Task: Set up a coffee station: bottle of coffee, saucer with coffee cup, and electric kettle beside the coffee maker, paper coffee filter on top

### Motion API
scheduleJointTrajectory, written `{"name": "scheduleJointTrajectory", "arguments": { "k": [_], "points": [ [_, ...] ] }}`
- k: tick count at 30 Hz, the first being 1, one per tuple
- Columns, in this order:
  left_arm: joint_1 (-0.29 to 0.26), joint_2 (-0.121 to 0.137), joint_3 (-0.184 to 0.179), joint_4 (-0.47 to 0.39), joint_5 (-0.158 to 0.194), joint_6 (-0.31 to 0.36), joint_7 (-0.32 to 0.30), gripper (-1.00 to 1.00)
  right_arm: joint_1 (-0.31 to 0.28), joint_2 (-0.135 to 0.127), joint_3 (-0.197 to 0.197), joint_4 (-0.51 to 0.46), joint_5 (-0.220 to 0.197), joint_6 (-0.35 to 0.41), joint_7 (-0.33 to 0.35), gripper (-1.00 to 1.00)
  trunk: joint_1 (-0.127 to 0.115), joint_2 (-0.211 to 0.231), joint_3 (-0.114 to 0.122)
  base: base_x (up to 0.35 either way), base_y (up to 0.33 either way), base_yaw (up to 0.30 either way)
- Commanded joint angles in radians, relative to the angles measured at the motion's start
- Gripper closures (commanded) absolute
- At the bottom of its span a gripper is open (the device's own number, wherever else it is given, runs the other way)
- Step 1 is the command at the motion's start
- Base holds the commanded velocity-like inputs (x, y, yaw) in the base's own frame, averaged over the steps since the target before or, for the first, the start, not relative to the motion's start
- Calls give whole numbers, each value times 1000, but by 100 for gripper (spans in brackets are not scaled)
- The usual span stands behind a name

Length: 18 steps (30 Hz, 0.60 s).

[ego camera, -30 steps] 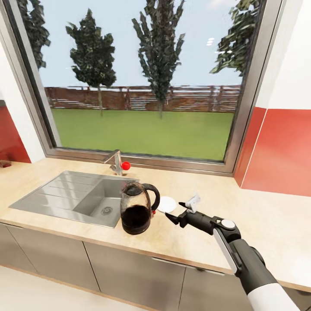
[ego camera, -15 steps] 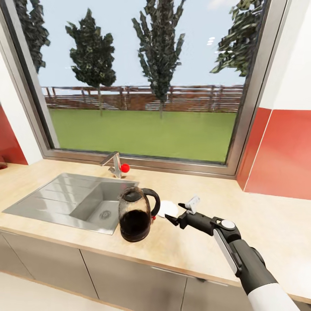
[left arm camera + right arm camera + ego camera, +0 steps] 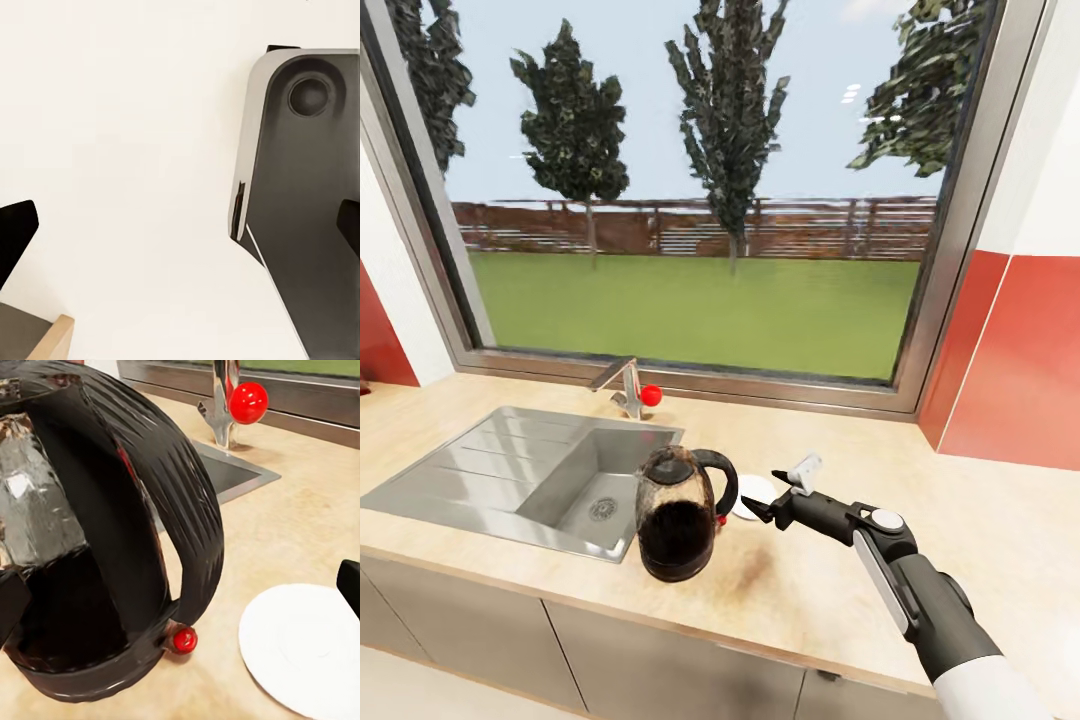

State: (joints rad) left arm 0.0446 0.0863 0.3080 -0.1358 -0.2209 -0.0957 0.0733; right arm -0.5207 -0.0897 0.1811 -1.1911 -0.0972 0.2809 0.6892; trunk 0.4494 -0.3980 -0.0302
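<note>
Electric kettle (image 3: 680, 515): dark glass body, black handle, small red switch at base; upright on countertop (image 3: 840, 580) by sink (image 3: 510, 475). No legible brand or label. Saucer (image 3: 755, 495): white, just beside kettle handle. Right gripper (image 3: 772, 492): jaws apart, near handle. Left gripper: jaws apart, empty.
</note>
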Motion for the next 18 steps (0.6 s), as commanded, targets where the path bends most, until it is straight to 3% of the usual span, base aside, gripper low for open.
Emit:
{"name": "scheduleJointTrajectory", "arguments": {
  "k": [1, 18],
  "points": [
    [0, 0, 6, -1, -11, -2, 2, -100, -1, 0, 1, -1, -10, 9, 0, -100, 1, -2, -2, 42, 1, 0],
    [0, 0, 6, -1, -11, -2, 1, -100, -1, 1, 4, -1, -10, 9, -1, -100, 1, -2, -2, 15, 11, 0]
  ]
}}
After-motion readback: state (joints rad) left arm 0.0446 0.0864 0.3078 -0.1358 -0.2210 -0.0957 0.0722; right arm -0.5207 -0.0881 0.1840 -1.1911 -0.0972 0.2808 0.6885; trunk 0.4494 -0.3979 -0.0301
